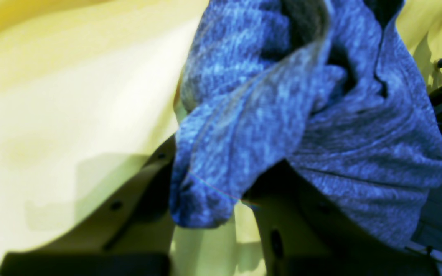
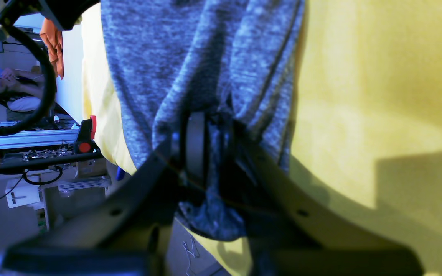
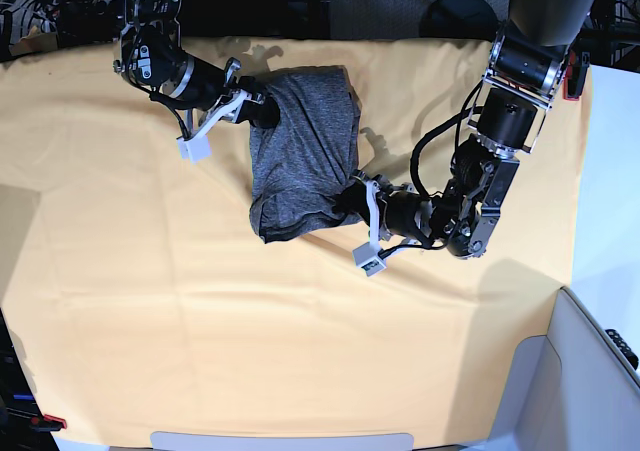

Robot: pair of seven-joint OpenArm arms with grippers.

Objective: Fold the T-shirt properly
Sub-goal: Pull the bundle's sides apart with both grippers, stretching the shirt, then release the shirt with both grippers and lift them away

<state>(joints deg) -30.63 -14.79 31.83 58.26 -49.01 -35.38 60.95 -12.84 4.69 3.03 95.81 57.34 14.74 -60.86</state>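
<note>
From the base view I see the T-shirt (image 3: 305, 151) bunched into a rough rectangle just above centre of the counter (image 3: 200, 331), which is draped in a yellow-orange cloth (image 3: 120, 271). The shirt lies stretched between my two arms, one at each end.

Right hand (image 3: 258, 106) — at about 10 o'clock from the shirt's middle, clamped narrow on the upper corner of the fabric. Its wrist view confirms this: grey knit (image 2: 190, 69) is gathered between the dark fingers (image 2: 196, 145) and a tuft hangs out below them.

Left hand (image 3: 368, 203) — at about 4 o'clock from the shirt's middle, pinched shut on the lower right corner. In its wrist view a fold of the knit (image 1: 244, 126) is wedged between the two fingers (image 1: 136, 191), with more cloth heaped over the right-hand one; this view is blurred, so I cannot make out the seam or hem.

The lower left edge of the shirt, at 7 o'clock, rests on the cloth, ungripped
</note>
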